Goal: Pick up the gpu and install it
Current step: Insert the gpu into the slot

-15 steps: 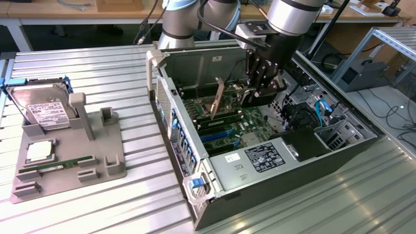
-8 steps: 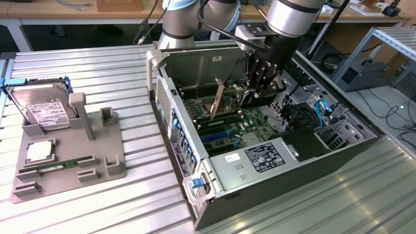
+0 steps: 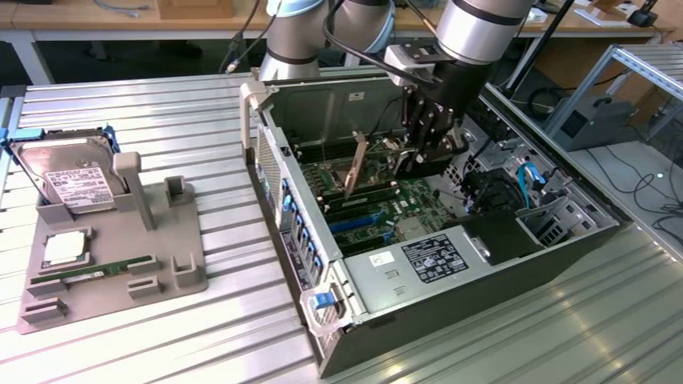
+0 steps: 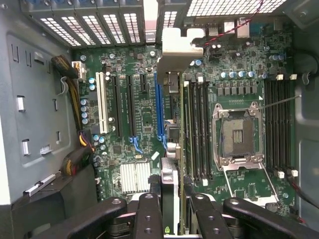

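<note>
My gripper (image 3: 418, 160) is down inside the open computer case (image 3: 320, 264), above the motherboard (image 3: 401, 212). It is shut on the gpu (image 4: 169, 149), which I see edge-on in the wrist view, running away from between the black fingers (image 4: 147, 216). The card's pale metal end bracket (image 4: 175, 47) points at the case's slotted rear wall. The card hangs upright just beside the long blue expansion slot (image 4: 158, 107); whether its edge touches a slot I cannot tell. In the exterior view the gpu's bracket (image 3: 360, 164) shows as a thin tan strip at the exterior view's left of the gripper.
A grey parts tray (image 3: 160, 264) on the table at the exterior view's left holds a hard drive (image 3: 69, 182), a RAM stick (image 3: 91, 273) and a square chip (image 3: 64, 248). Around the card are the open CPU socket (image 4: 238, 133), black memory slots (image 4: 198, 129) and a finned heatsink (image 4: 134, 177).
</note>
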### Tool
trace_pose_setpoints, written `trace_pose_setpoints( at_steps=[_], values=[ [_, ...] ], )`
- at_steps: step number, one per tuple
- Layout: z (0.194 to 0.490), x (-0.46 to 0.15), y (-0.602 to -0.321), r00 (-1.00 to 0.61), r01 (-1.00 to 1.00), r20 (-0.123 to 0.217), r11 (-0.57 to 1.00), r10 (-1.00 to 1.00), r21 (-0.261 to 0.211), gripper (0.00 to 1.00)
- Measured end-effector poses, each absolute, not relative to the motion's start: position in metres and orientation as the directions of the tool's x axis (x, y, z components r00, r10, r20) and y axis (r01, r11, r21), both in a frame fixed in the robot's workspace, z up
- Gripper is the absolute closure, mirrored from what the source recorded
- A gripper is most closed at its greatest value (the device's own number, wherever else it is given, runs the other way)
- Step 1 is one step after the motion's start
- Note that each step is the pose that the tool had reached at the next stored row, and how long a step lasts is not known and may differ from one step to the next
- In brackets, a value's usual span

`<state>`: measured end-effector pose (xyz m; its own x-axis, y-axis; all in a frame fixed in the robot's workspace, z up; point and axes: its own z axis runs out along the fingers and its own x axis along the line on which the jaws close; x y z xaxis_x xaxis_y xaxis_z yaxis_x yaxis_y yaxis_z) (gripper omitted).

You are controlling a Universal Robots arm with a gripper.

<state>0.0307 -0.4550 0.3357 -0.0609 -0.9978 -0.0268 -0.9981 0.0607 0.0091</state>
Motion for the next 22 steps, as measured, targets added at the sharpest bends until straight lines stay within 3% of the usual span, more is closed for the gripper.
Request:
trace_pose_setpoints(
  at_steps=[22],
  values=[
    [0.3281,0.0245,-0.4558,-0.061,-0.998,-0.027,0.061,-0.998,0.009,0.73]
  ],
)
